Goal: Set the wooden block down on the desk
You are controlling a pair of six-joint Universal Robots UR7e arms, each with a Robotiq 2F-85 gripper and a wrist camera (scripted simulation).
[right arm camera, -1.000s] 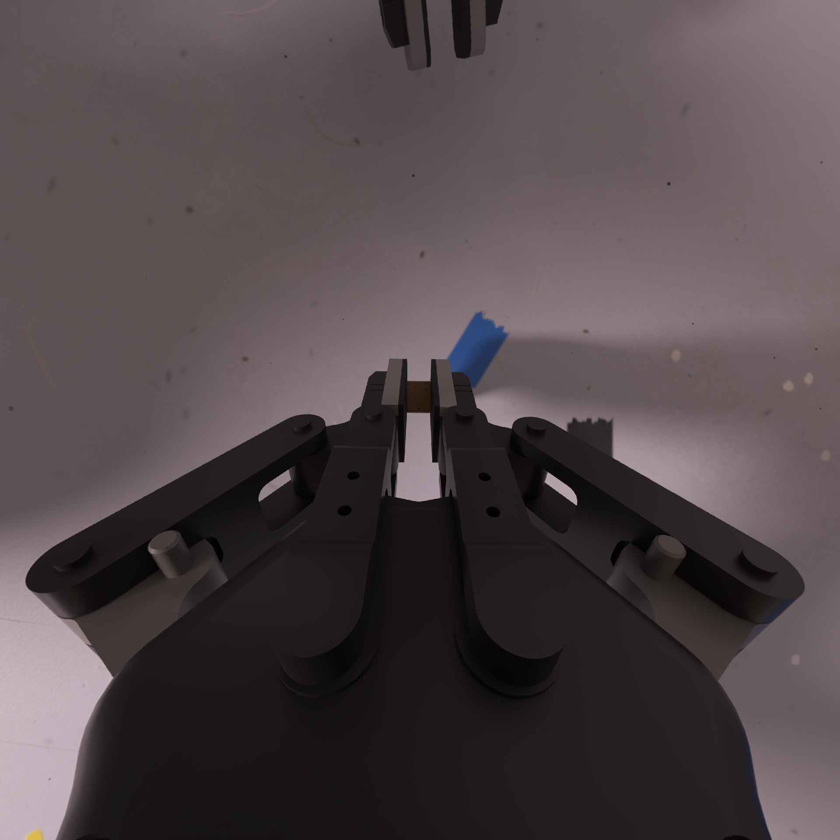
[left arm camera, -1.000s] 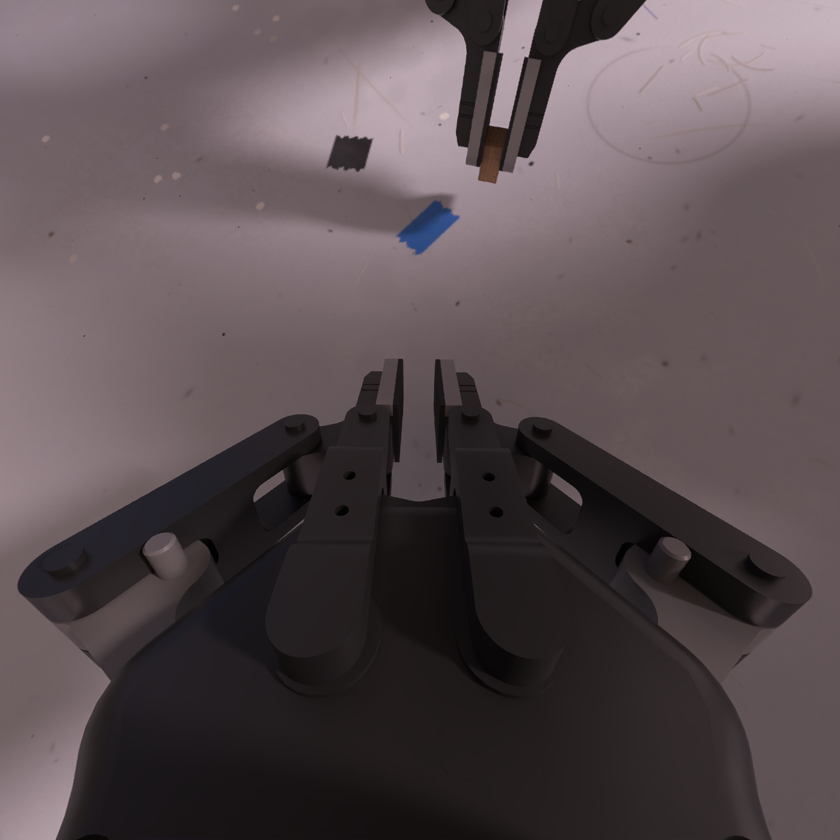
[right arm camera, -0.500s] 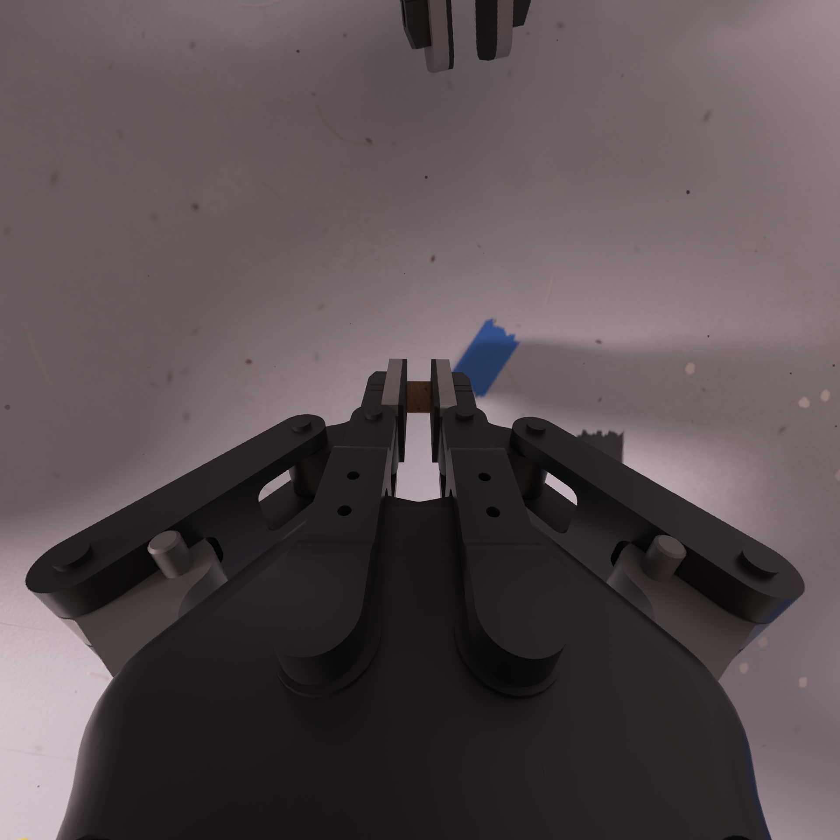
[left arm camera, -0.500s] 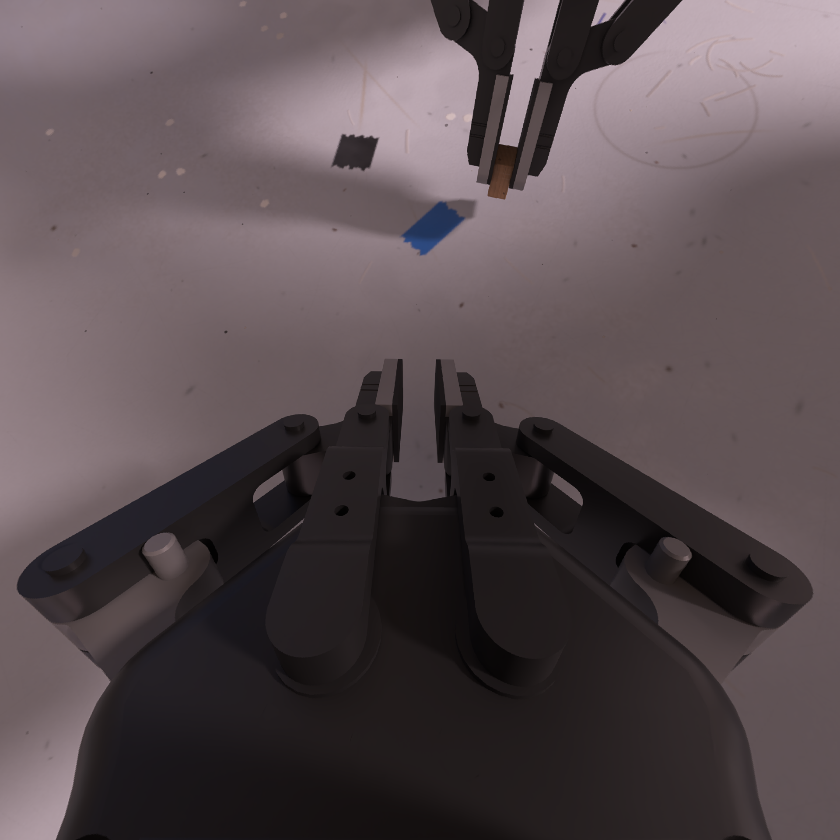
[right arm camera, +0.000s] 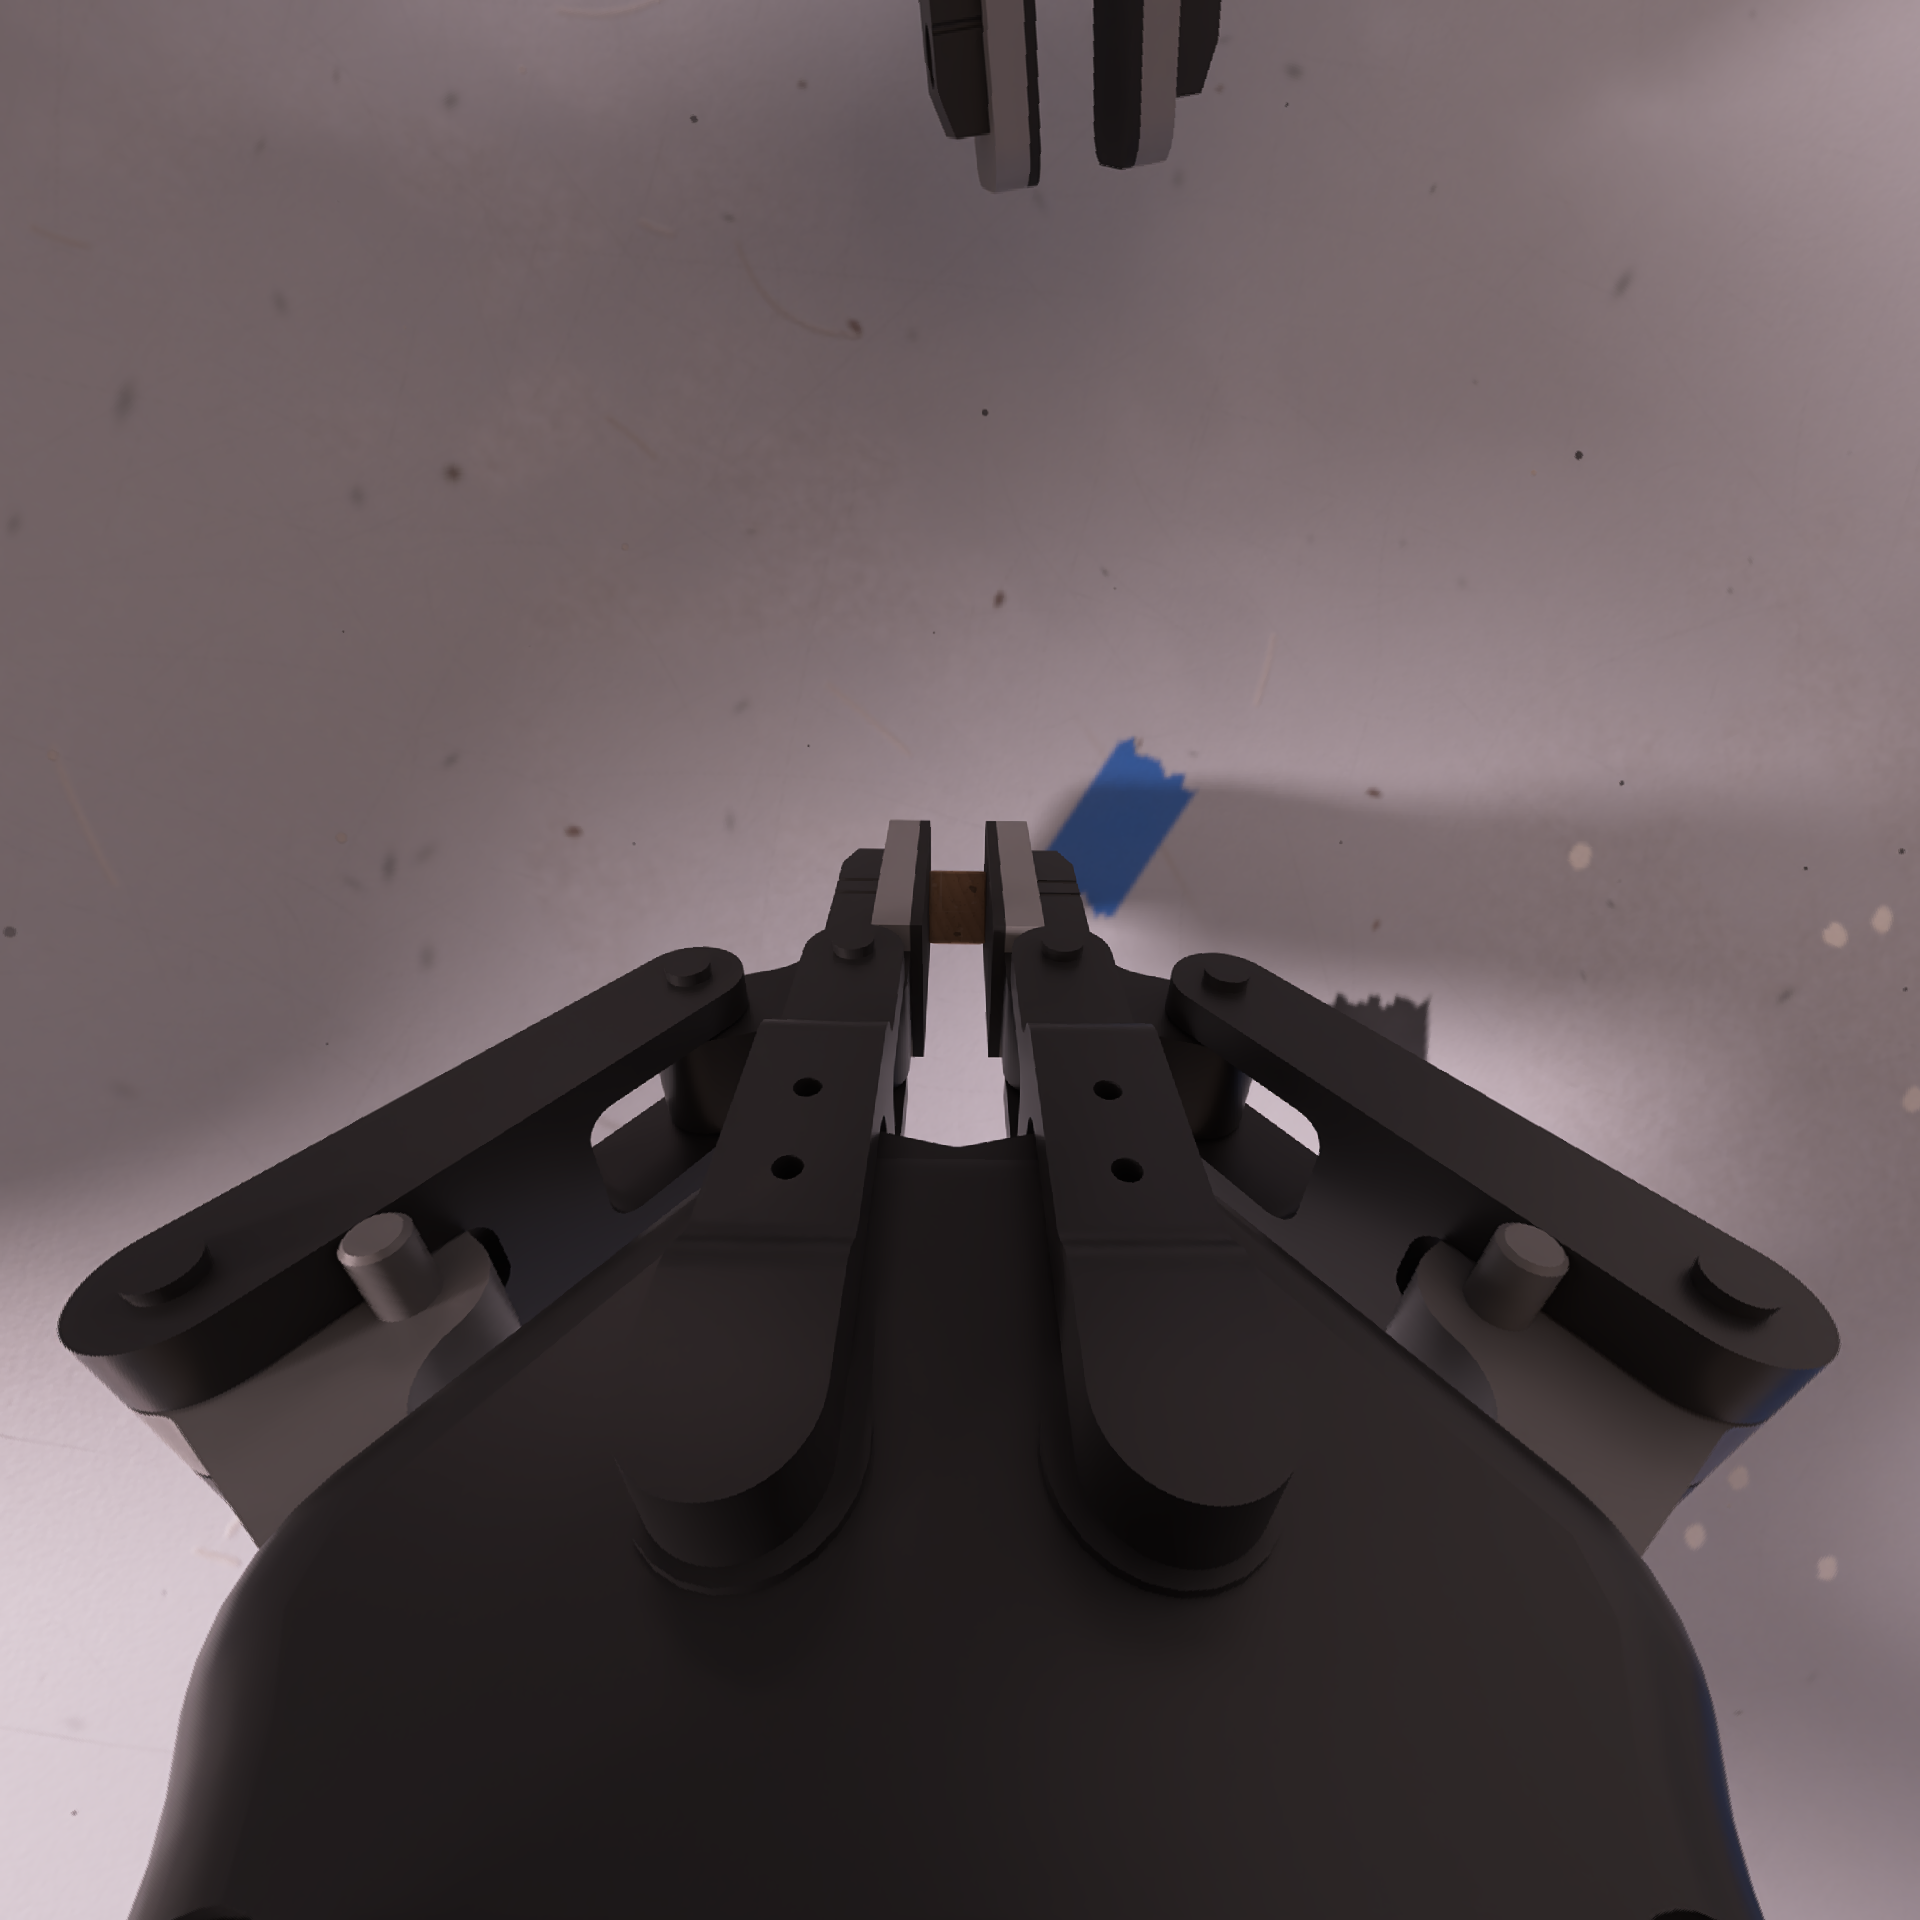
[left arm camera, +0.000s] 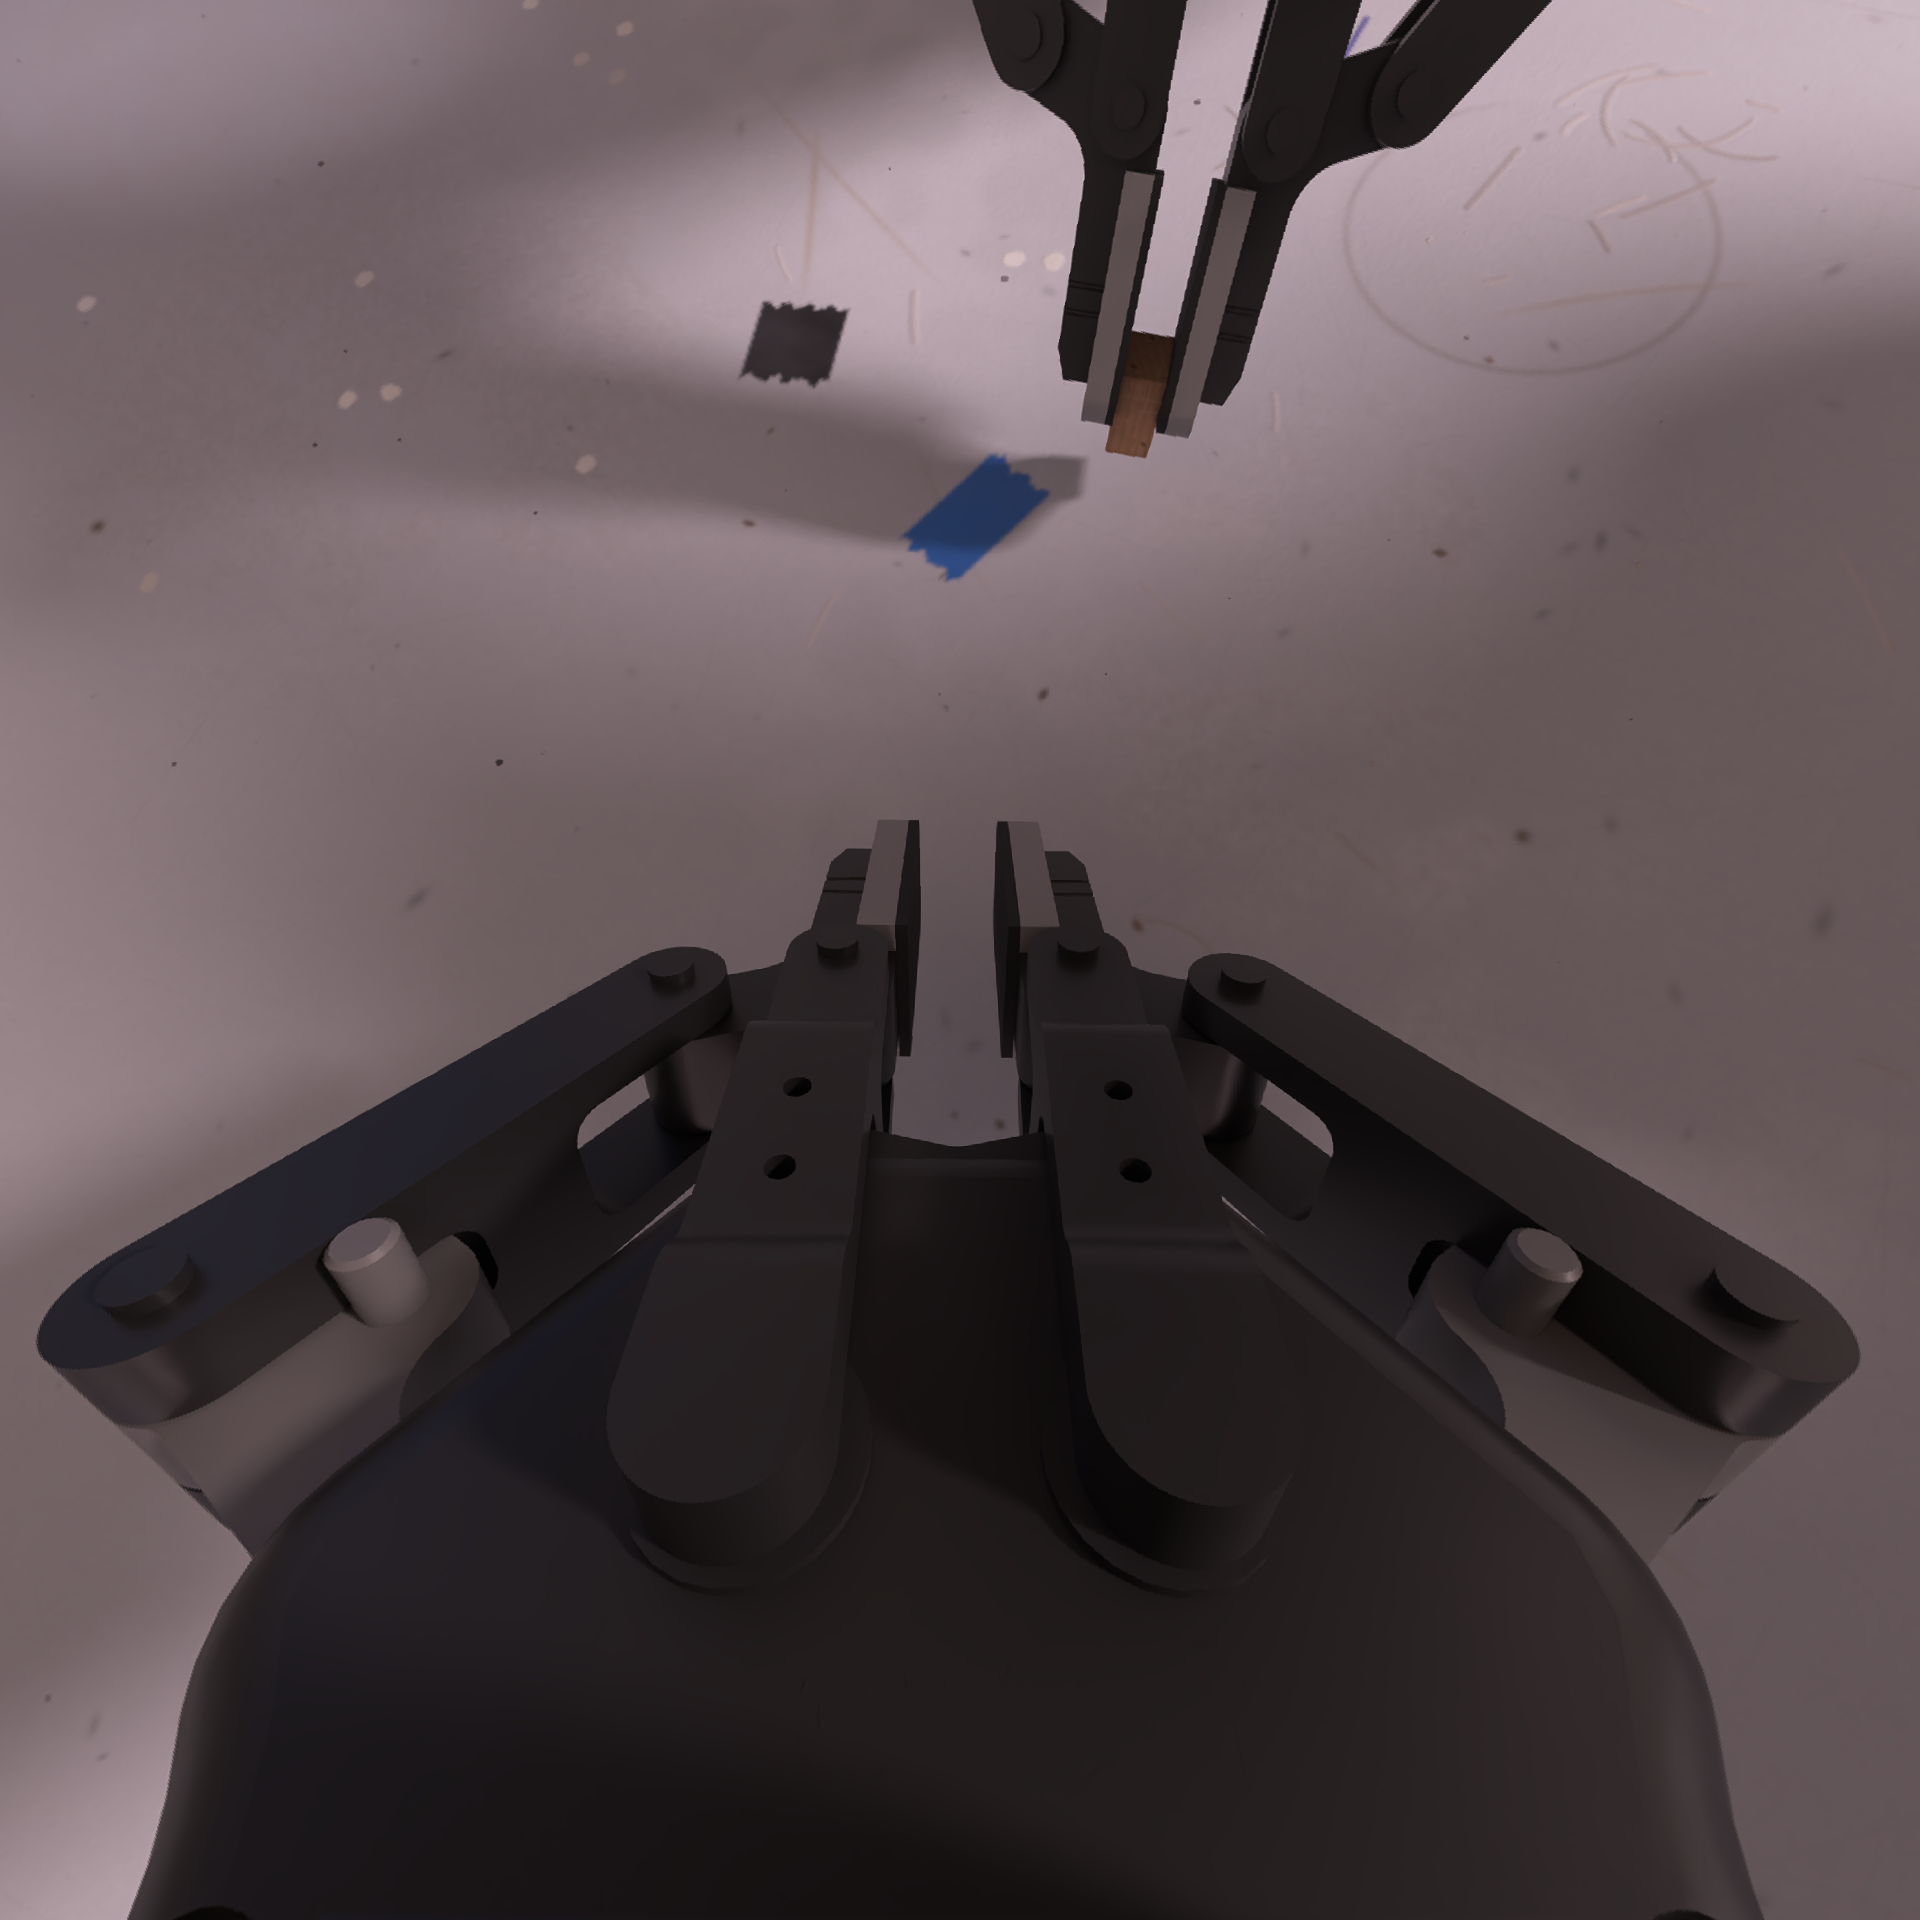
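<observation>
My right gripper [right arm camera: 956, 868] is clamping the small brown wooden block [right arm camera: 957, 906] above the pale scuffed worktop [right arm camera: 520, 623].
It is sinking closer to the blue tape strip [right arm camera: 1124, 827] than a second ago; my left gripper [left arm camera: 957, 871] is hanging empty, jaws slightly parted.

Bare desk [left arm camera: 1351, 727] lies open around both grippers; only flat blue tape [left arm camera: 977, 516] and black tape [left arm camera: 794, 343] mark it.
</observation>
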